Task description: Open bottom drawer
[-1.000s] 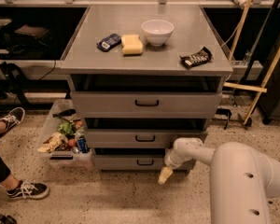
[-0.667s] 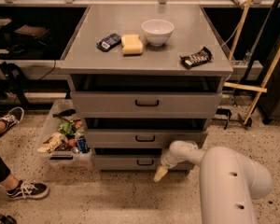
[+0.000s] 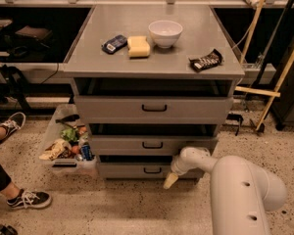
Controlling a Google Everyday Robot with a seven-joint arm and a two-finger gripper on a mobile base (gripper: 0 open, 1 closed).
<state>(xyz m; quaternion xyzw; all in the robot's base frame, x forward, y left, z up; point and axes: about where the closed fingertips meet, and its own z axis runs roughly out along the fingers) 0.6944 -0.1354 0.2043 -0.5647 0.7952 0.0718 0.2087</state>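
The bottom drawer [image 3: 132, 170] is the slimmest grey front of three, lowest in the grey cabinet, with a small black loop handle [image 3: 152, 170] at its centre. It looks closed or nearly closed. My white arm comes in from the lower right. My gripper [image 3: 170, 180] hangs low in front of the drawer, just right of and below the handle, with its cream tip pointing down at the floor. It does not hold the handle.
The middle drawer [image 3: 152, 144] and the tall top drawer [image 3: 154, 108] sit above. The cabinet top holds a white bowl [image 3: 165, 33], a yellow sponge [image 3: 138, 46], a dark packet [image 3: 114, 43] and a snack bar [image 3: 206, 60]. A clear bin of snacks [image 3: 66, 148] stands left. A person's shoes [image 3: 28, 198] are nearby.
My arm has swung left, bringing the gripper closer to the bottom drawer's handle. The drawers have not moved.
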